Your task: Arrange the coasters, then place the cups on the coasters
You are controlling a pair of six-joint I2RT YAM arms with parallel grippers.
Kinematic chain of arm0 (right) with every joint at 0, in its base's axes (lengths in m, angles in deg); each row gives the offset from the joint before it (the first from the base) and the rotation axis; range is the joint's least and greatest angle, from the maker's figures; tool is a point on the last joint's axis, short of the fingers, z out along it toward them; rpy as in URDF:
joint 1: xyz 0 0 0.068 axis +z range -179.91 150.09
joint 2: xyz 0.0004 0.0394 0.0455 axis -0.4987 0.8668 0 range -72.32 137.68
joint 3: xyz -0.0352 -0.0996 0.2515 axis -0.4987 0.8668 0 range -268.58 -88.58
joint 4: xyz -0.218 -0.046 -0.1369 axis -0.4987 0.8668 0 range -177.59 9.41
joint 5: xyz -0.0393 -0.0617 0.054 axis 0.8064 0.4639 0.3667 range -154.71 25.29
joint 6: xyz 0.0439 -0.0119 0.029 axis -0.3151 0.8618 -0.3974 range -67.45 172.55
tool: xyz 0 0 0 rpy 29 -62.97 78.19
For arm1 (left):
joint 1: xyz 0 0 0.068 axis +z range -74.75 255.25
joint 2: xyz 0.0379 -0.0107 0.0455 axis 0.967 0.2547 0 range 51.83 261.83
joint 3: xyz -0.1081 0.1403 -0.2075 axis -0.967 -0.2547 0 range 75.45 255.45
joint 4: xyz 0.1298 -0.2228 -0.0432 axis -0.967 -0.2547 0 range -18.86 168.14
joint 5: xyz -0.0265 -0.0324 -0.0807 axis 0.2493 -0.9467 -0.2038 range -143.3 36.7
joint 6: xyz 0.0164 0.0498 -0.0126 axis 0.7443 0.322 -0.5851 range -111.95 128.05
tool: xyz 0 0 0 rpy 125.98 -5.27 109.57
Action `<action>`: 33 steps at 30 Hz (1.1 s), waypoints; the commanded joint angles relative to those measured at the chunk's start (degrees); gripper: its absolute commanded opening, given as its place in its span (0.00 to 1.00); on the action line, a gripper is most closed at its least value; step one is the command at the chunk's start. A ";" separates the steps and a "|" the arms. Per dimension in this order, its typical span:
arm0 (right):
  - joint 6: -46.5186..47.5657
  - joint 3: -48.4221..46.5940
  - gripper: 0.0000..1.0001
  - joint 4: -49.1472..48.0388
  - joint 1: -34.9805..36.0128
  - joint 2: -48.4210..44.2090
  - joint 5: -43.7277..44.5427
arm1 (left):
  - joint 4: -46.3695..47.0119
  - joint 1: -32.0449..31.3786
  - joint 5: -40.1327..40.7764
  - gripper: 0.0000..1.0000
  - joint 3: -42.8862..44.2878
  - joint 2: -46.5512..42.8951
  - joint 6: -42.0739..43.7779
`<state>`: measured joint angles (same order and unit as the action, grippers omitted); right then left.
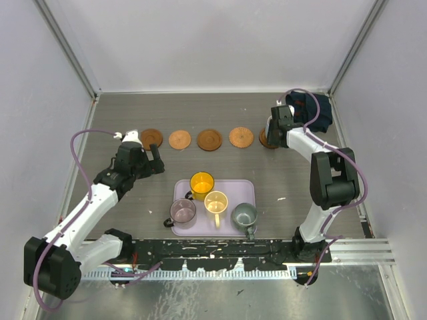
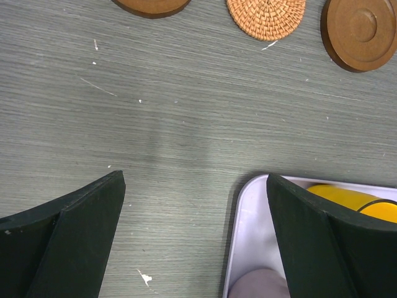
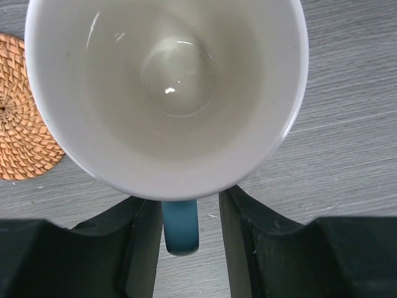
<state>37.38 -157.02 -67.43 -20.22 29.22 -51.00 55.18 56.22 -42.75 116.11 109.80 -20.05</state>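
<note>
Four coasters (image 1: 152,138) (image 1: 179,139) (image 1: 209,140) (image 1: 241,137) lie in a row across the table, and a fifth (image 1: 265,140) shows partly under the right arm. In the right wrist view the light blue cup (image 3: 166,93) with its white inside stands upright, its handle (image 3: 180,226) between the fingers of my right gripper (image 3: 189,236). The jaws are open, with a gap beside the handle. My left gripper (image 2: 195,236) hangs open over the table at the tray's left edge, holding nothing. The yellow (image 1: 201,181), cream (image 1: 215,201), purplish (image 1: 182,211) and grey-green (image 1: 244,215) cups stand in the tray.
The lavender tray (image 1: 243,190) sits at front centre, and its corner (image 2: 248,236) shows under my left gripper. A woven coaster (image 3: 22,118) lies just left of the blue cup. White walls close in the back and both sides.
</note>
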 commanded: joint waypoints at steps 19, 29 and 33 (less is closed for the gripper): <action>-0.80 1.76 0.44 -0.67 0.14 -6.11 3.06 | 1.87 -0.06 0.59 0.98 -0.59 -2.26 -1.01; -0.90 2.74 0.47 -1.01 0.19 -7.69 0.67 | 1.63 -0.10 0.36 0.98 -0.41 -2.82 -1.22; -1.24 3.89 0.64 -1.03 1.16 -10.17 -0.74 | 1.52 -0.06 0.35 0.98 -0.32 -3.06 -1.19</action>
<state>36.96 -153.68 -67.14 -20.00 24.32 -50.41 55.13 56.22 -42.78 115.37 108.32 -21.08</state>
